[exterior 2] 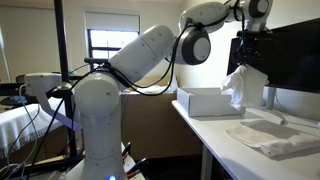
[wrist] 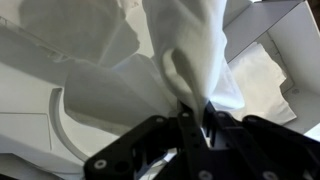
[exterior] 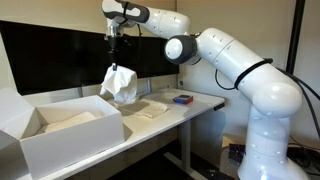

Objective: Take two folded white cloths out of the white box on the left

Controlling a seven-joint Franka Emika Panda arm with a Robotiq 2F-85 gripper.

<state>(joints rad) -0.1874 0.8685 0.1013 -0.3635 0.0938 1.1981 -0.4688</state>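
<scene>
While the pincer (exterior: 117,64) hangs high above the surface (exterior: 205,101), its jaws are pressed together on the top of one white cloth, the hanging cloth (exterior: 121,86), which droops from them in a bunched, rumpled lump. This cloth is clear of the white box (exterior: 70,140): it hangs in the air just past the box's end wall, on the side facing the robot's base, with its lowest folds below the level of the box's rim and touching nothing below.

A flat cloth (exterior: 150,109) lies on the surface just beyond the white box on that same side, spread out with soft creases. Farther from the box again, near the surface's edge, rests a small blue and red object (exterior: 182,99). The box itself stands at the end of the surface, one tall flap raised at its outer side; something pale lies inside it, though what it is cannot be told.

In an exterior view the pincer (exterior 2: 246,62) reaches down in front of a dark screen (exterior 2: 295,55), the hanging cloth (exterior 2: 238,88) dangles beside the white box (exterior 2: 205,103), and the flat cloth (exterior 2: 275,138) lies nearer the camera.

From the wrist view the pincer (wrist: 190,112) pinches a narrow fold of the hanging cloth (wrist: 190,45), and the white box shows beyond it.
</scene>
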